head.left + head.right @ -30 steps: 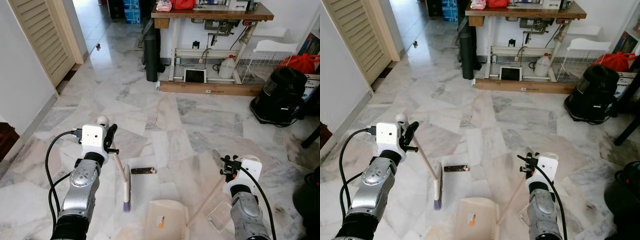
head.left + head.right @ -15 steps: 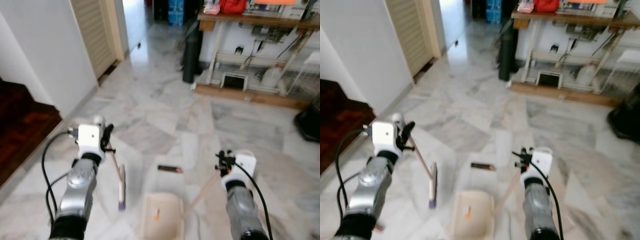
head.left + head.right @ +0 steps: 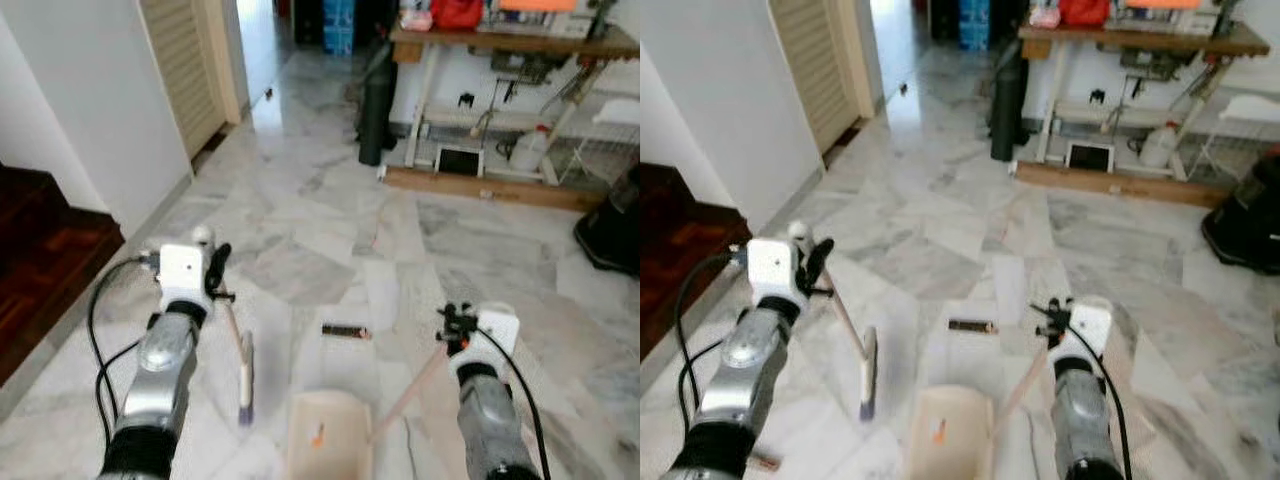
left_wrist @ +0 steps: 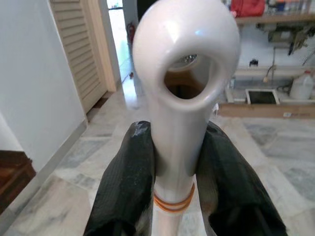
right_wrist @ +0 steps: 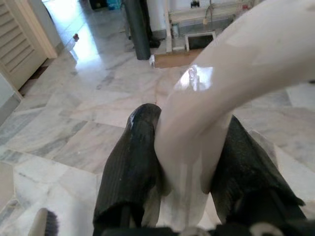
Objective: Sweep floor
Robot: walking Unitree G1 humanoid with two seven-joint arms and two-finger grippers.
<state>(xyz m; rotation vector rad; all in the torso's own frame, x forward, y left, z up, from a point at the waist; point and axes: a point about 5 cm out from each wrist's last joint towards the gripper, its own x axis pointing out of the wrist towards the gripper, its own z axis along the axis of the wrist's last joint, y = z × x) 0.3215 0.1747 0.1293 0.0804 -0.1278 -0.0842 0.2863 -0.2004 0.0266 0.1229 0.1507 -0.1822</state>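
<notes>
The dustpan (image 3: 328, 440) is cut off by the lower picture edge, its front lip out of sight. The small dark object (image 3: 346, 331) on the floor (image 3: 330, 210) is too blurred to identify. Things on the worktop (image 3: 500, 38) are smeared and cropped at the top. The black vacuum (image 3: 612, 232) runs off the right edge.

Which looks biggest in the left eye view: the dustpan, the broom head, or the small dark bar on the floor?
1. Dustpan, largest, though nearest the camera and cut by the frame edge.
2. Broom head.
3. Dark bar, smallest, though it lies farther away.
</notes>
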